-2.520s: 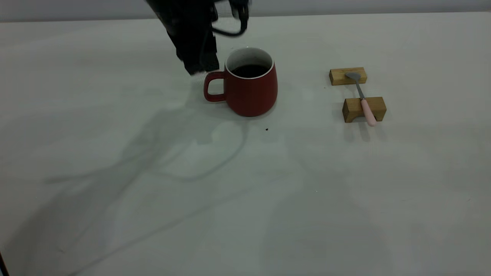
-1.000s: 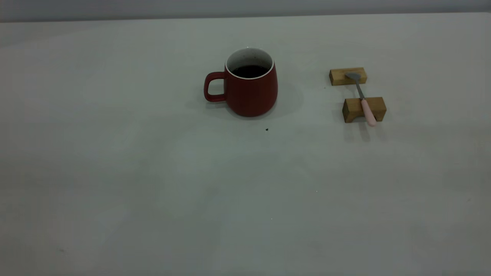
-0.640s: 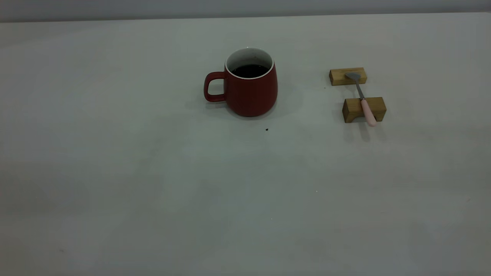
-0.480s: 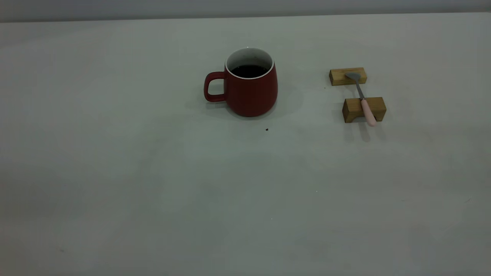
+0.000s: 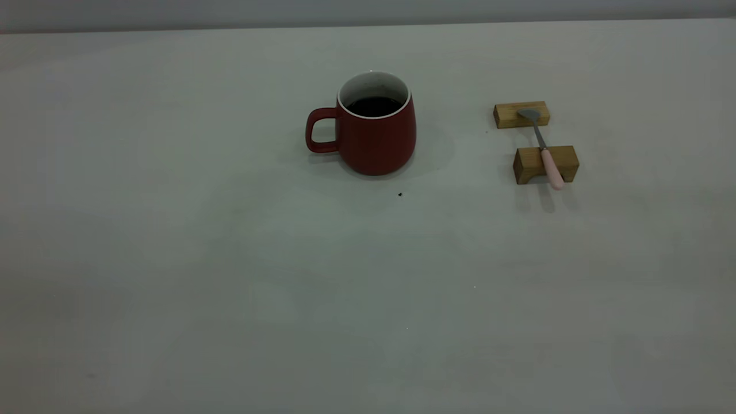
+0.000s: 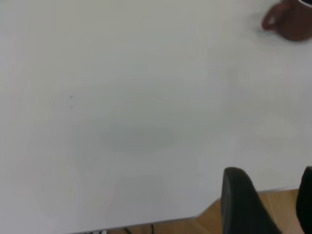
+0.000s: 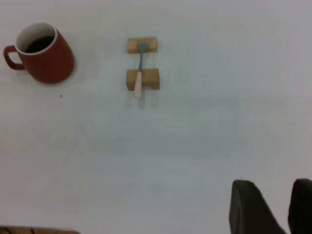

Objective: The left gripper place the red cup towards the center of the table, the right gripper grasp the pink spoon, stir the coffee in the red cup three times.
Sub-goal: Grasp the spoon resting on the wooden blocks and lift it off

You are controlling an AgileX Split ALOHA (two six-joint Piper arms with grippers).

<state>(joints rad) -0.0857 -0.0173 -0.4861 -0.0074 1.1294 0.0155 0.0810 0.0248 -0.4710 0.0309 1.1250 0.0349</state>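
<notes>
From outside, the red cup of coffee stands mid-table, the pink spoon bridging two wooden blocks to its right; each wrist view shows its own gripper, left and right, fingers apart above the table.

Bare robot test bench: plain white table, blank wall.

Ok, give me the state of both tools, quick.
Left gripper: open, holding nothing, back at the table edge, far from the red cup.
Right gripper: open, holding nothing, well short of the pink spoon.
</notes>
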